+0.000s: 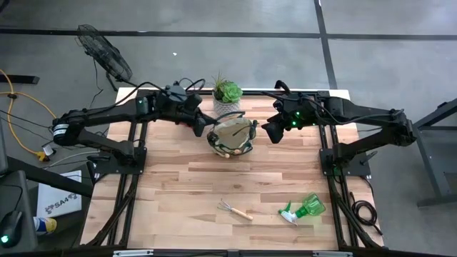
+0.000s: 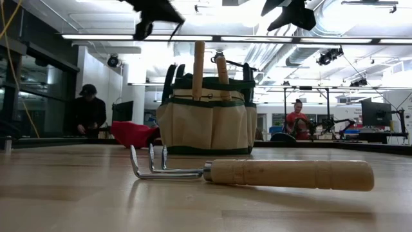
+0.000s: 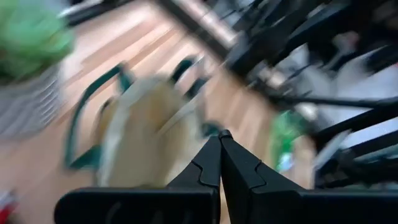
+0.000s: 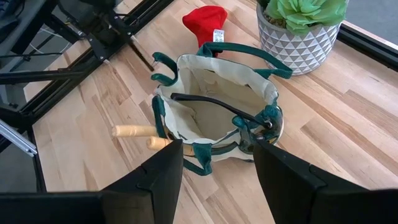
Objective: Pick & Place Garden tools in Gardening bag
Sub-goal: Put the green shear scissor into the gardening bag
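Behind our wooden table (image 1: 178, 185) people stood in the workshop. We held the left gripper (image 3: 220, 138) pressed together, empty, and the right gripper (image 4: 217, 165) spread apart, both above the gardening bag (image 1: 232, 135). Hand rake (image 1: 235, 209) and green spray bottle (image 1: 303, 209) lay near the front edge.

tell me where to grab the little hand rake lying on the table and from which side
Take the hand rake by its wooden handle, coming straight down from above. It lies flat on bare table with nothing close around it; the round handle is the thickest, longest part, while the thin bent tines offer little to pinch.
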